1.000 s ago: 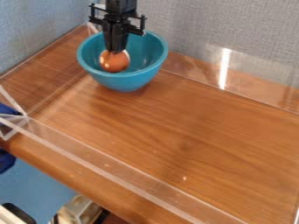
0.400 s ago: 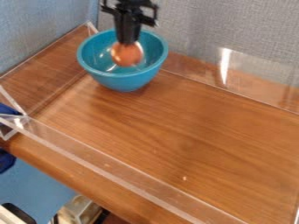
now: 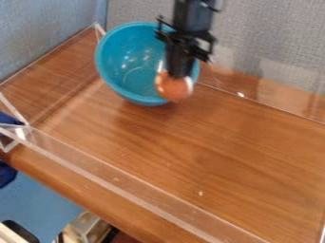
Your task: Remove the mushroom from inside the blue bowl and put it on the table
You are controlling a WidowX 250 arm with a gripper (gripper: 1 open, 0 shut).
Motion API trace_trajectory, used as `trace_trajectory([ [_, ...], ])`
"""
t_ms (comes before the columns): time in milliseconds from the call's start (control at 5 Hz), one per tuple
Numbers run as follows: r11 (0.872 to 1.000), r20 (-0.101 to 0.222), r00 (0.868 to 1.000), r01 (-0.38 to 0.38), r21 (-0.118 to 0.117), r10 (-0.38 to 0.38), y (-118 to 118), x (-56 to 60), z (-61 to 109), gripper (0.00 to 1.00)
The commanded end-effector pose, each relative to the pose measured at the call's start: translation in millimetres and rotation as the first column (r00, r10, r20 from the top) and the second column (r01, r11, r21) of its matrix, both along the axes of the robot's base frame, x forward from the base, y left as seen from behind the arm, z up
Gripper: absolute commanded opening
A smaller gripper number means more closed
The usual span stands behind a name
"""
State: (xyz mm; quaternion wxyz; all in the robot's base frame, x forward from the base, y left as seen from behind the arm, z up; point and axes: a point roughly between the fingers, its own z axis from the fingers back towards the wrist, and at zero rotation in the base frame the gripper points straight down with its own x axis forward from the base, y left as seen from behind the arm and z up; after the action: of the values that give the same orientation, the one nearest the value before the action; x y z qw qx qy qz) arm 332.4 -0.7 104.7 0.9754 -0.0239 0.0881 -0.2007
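With its fingers clamped on the mushroom [image 3: 176, 89], the gripper [image 3: 177, 72] has moved from over the bowl's middle to its right rim, and the bowl [image 3: 128, 68] now tilts. The mushroom is nearly out; that rim may still snag. Clear walls [image 3: 114, 184] edge the worktop [image 3: 191, 142].

Fixed Camera Above the Brown Wood-Grain Table

The single view looks obliquely down on the brown wood-grain tabletop [image 3: 191, 176] from above its near side, facing the grey textured wall [image 3: 273, 38] beyond it, near enough that the frame cuts off the tabletop's right side.
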Motion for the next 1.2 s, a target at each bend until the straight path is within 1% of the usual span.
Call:
trace_trajectory([
  [0, 0.988, 0.075, 0.985, 0.153, -0.007, -0.153, -27, -4.1, 18.8, 0.0],
  [200, 0.973, 0.051, 0.972, 0.232, -0.019, -0.23, -48, -14.7, 7.0, 0.0],
  [400, 0.963, 0.027, 0.964, 0.266, -0.032, -0.266, -49, -26.4, -9.2, 0.0],
  [600, 0.952, 0.02, 0.952, 0.305, -0.034, -0.304, -44, -24.8, -21.5, 0.0],
  [1000, 0.927, 0.023, 0.928, 0.373, -0.047, -0.372, -35, -21.4, -41.2, 0.0],
])
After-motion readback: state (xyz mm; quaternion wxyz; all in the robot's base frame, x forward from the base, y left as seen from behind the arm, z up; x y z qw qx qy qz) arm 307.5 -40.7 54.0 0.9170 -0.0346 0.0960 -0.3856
